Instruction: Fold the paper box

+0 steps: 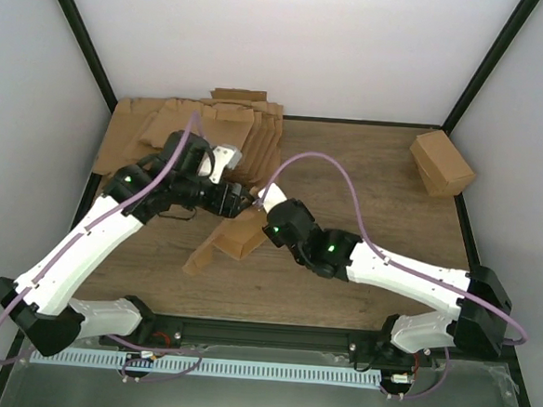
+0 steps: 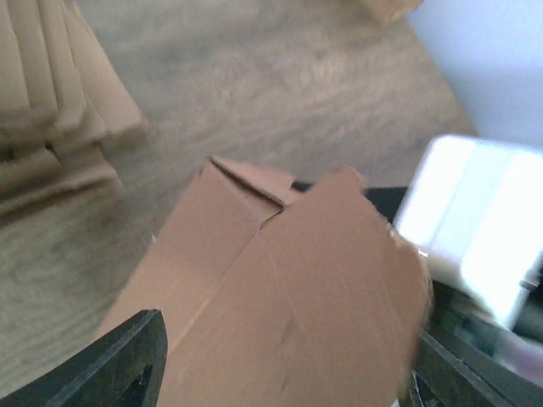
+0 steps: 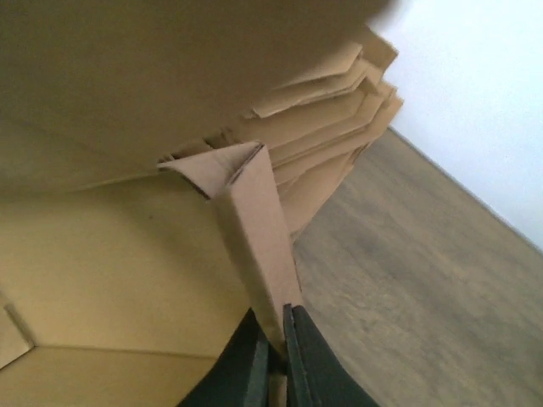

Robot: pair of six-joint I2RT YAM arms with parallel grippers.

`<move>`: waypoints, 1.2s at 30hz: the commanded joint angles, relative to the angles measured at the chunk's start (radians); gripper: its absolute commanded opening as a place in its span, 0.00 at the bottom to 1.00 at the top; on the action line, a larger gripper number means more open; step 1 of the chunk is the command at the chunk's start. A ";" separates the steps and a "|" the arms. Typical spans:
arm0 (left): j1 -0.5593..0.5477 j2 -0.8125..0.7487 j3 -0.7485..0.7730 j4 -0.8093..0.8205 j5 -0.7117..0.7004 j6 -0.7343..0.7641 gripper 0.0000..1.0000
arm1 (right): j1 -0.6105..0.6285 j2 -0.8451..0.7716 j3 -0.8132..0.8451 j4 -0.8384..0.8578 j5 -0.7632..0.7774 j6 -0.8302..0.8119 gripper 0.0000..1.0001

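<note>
The paper box [image 1: 239, 236] is a partly formed brown carton at the table's middle, one flap trailing down to the left. My right gripper [image 1: 268, 224] is at its right side; in the right wrist view the gripper [image 3: 273, 356] is shut on a thin wall edge of the box [image 3: 250, 220], with the open inside to the left. My left gripper [image 1: 234, 201] is at the box's far top side. In the left wrist view its jaws [image 2: 284, 373] stand wide apart, and the box [image 2: 280, 288] fills the space between the fingers [image 2: 140, 352].
A thick pile of flat brown sheets [image 1: 207, 129] lies at the back left, also in the left wrist view [image 2: 51, 110] and the right wrist view [image 3: 339, 127]. Another brown cardboard cuboid [image 1: 440, 162] stands at the back right. Black frame posts rise at the back corners.
</note>
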State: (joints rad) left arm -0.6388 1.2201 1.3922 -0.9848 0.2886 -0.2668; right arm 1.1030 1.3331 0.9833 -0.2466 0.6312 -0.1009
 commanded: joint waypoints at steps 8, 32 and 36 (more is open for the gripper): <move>-0.024 -0.177 0.127 0.003 -0.136 0.014 0.94 | -0.204 0.009 -0.073 -0.217 -0.599 0.469 0.01; 0.054 -0.208 -0.228 0.064 -0.219 -0.076 1.00 | -0.178 0.257 -0.187 -0.113 -0.460 0.609 0.20; 0.055 -0.208 -0.236 0.065 -0.224 -0.070 1.00 | -0.119 0.311 -0.137 -0.164 -0.347 0.639 0.25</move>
State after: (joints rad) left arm -0.5888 1.0191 1.1698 -0.9348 0.0761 -0.3435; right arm 0.9321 1.5894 0.7856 -0.3473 0.1421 0.5011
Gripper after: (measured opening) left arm 0.999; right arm 0.206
